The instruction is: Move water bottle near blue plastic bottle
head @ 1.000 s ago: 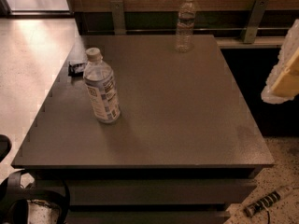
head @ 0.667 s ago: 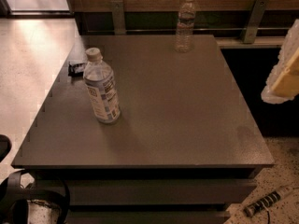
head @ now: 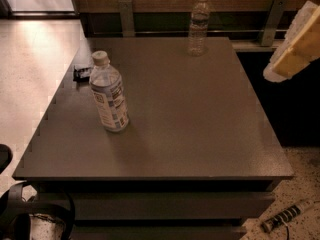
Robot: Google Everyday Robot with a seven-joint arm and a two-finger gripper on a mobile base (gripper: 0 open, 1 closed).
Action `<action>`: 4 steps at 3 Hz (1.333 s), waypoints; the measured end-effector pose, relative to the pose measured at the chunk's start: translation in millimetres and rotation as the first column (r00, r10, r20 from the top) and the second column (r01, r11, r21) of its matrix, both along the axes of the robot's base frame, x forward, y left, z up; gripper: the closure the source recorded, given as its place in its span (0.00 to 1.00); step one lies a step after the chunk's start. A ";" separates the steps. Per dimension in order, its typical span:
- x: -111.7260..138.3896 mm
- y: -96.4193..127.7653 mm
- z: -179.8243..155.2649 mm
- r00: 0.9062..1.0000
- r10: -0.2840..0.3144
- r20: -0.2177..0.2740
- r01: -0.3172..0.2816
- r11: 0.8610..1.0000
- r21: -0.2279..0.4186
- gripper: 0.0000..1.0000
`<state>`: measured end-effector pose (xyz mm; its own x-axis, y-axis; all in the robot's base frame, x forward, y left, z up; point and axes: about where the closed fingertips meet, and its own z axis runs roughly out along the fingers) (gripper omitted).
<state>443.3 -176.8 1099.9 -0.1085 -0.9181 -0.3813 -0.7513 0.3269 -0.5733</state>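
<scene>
A slim, clear, ribbed water bottle (head: pixel 199 24) with a white cap is seen upright at the far edge of the dark grey square tabletop (head: pixel 200 129). A wider, labelled blue plastic bottle (head: pixel 109 96) is stood upright near the left edge, well apart from it, with bare surface between them. A small black object (head: pixel 81 73) is set at the left edge just behind it. The pale end effector (head: pixel 295 41) is held beyond the right edge; whether it is wide or narrow cannot be told.
</scene>
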 end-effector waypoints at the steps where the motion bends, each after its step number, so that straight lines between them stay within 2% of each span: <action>1: 39.3 -26.5 -20.6 0.996 -0.083 0.014 0.080 0.986 0.147 0.00; 2: 91.8 -50.9 -51.0 0.987 -0.161 0.025 0.141 0.921 0.364 0.00; 3: 136.1 -65.1 -64.3 0.975 -0.209 0.070 0.140 0.832 0.537 0.00; 4: 201.3 -85.0 -44.8 0.937 -0.295 0.187 0.098 0.735 0.671 0.00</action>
<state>644.6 -261.8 1055.1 -0.0635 -0.4096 -0.9101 -0.4797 0.8122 -0.3320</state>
